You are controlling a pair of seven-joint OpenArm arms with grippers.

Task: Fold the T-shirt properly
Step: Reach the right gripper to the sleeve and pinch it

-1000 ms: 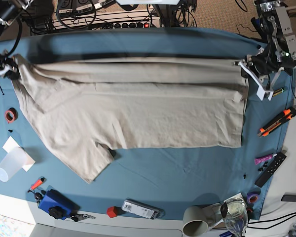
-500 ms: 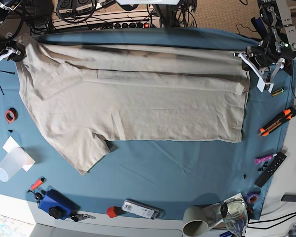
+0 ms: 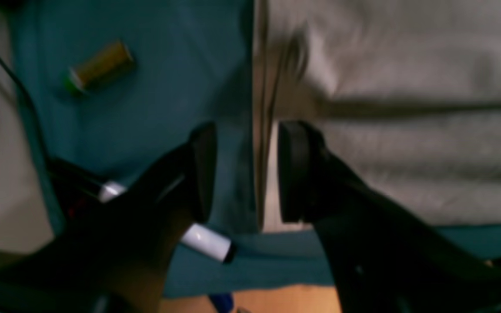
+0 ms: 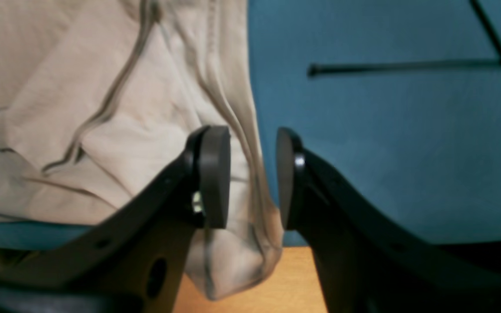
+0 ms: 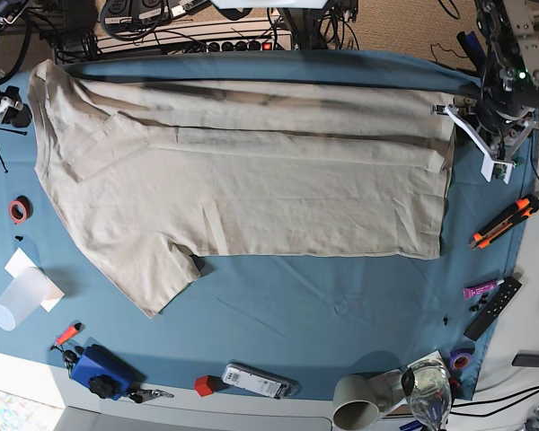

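The T-shirt [image 5: 251, 189] is soft beige cotton, lying spread across the teal cloth [image 5: 341, 305] with its long axis running left-right in the base view. Its far edge is folded over into a flat band, and one short sleeve [image 5: 157, 274] juts toward the near side. Shallow creases cross the fabric.

The left gripper [image 3: 244, 174] stands at the shirt's hem end, jaws apart and released; the stitched hem edge runs between the black round pads [image 3: 294, 169] without being clamped. A blurred yellow cylinder [image 3: 100, 67] lies on the cloth just beside it.

The right gripper [image 4: 252, 178] stands at the opposite end, jaws parted, with a bunched fold of shirt hanging between the pads [image 4: 215, 174] over the table edge, not pinched. A thin black cable [image 4: 407, 66] crosses the cloth nearby.
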